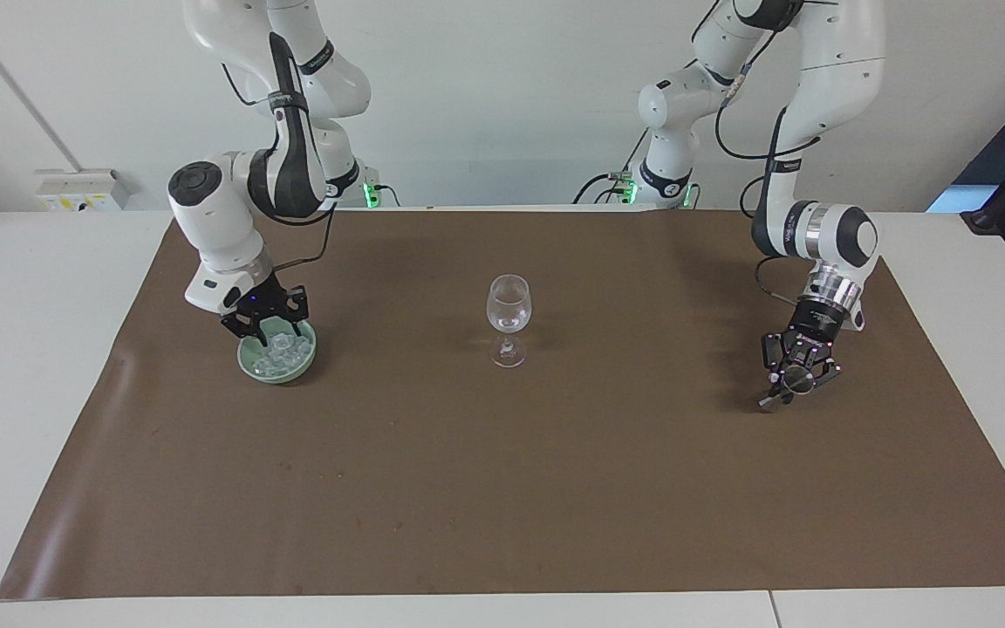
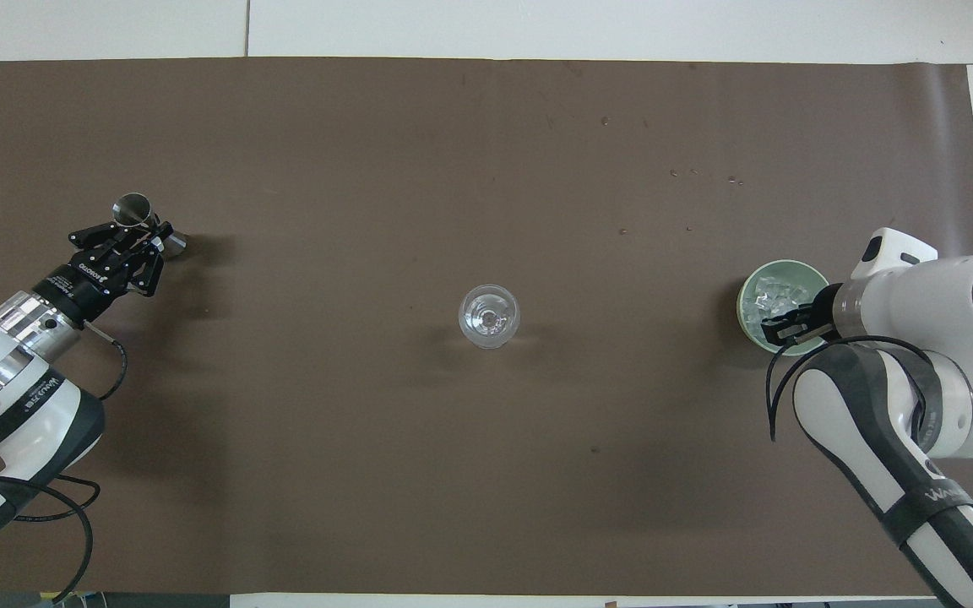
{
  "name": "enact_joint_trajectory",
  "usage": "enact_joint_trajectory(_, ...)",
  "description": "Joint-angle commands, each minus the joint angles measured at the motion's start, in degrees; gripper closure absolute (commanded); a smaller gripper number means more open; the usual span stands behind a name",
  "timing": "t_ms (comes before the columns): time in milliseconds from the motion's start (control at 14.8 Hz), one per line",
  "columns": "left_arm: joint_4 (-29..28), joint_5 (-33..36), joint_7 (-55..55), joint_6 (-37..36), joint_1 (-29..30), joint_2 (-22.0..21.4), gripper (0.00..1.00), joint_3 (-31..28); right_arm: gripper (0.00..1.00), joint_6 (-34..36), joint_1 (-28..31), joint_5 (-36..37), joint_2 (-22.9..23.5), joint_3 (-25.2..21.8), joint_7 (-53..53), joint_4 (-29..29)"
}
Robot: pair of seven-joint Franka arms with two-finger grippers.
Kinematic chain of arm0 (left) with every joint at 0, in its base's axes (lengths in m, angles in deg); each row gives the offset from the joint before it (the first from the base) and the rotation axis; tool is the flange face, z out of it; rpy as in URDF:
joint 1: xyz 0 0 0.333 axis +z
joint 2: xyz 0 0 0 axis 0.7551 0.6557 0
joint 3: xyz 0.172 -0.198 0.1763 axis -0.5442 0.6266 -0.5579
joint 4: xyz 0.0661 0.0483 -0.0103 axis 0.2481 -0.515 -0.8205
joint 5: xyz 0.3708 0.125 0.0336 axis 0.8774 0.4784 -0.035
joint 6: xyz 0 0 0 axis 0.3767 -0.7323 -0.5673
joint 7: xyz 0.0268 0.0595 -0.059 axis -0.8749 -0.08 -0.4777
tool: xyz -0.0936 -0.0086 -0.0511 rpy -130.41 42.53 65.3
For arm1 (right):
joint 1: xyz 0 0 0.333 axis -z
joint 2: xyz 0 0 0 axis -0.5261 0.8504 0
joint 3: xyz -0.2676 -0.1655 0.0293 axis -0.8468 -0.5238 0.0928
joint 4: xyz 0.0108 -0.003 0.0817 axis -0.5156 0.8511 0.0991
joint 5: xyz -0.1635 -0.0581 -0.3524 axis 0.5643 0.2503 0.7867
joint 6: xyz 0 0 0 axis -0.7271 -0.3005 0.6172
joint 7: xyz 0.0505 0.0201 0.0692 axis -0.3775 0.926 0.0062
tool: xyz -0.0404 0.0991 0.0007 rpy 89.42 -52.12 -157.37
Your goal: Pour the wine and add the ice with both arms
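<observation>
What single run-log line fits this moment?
left pincer: shut on metal jigger, low over mat | right pincer: in green bowl at ice | wine glass: upright mid-mat

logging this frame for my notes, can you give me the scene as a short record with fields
surface: brown mat on a white table
centre: stemmed glass, upright
right arm's end: green bowl holding ice
right gripper: over the bowl
left gripper: shut on a metal jigger, low over the mat at the left arm's end
</observation>
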Motion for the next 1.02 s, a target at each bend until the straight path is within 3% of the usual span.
enact_joint_trajectory(0, -1.3, -1.6, 0.7, 0.3, 1.3, -0.9, 1.0, 0.7, 0.51, -0.7, 0.9, -1.2, -1.2, 0.4, -2.1, 1.1)
enact_joint_trajectory(135, -1.4, -1.6, 0.7, -0.1, 1.4, -1.0, 1.0, 0.6, 0.57, -0.7, 0.9, -1.2, -1.2, 0.4, -2.1, 1.1)
enact_joint_trajectory(406, -2.6, -1.6, 1.2, -1.6, 2.0, -1.5, 1.0, 0.7, 0.58, -0.7, 0.9, -1.2, -1.2, 0.4, -2.2, 1.3)
enact_joint_trajectory(609, -3.8, -1.6, 1.4, -3.3, 2.1, -1.9, 0.84, 0.6, 0.59, -0.8, 1.3, -1.2, -1.2, 0.4, -2.4, 1.3)
enact_joint_trajectory(677, -3.8, -1.6, 1.5, -3.9, 2.3, -2.3, 0.56, 0.6, 0.6, -0.8, 1.3, -1.2, -1.2, 0.3, -2.4, 1.3)
enact_joint_trajectory(745, -3.9, -1.6, 1.5, -3.9, 2.4, -2.3, 0.06, 0.6, 0.6, -0.8, 1.3, -1.2, -1.2, 0.4, -2.3, 1.3)
enact_joint_trajectory(812, -3.9, -1.6, 1.5, -4.0, 2.5, -2.3, 0.0, 0.6, 0.6, -0.8, 1.3, -1.2, -1.2, 0.4, -2.4, 1.3)
enact_joint_trajectory(948, -5.0, -1.5, 1.2, -4.8, 4.0, -3.1, 0.0, 0.6, 0.6, -0.7, 1.3, -1.2, -1.2, 0.4, -2.3, 1.3)
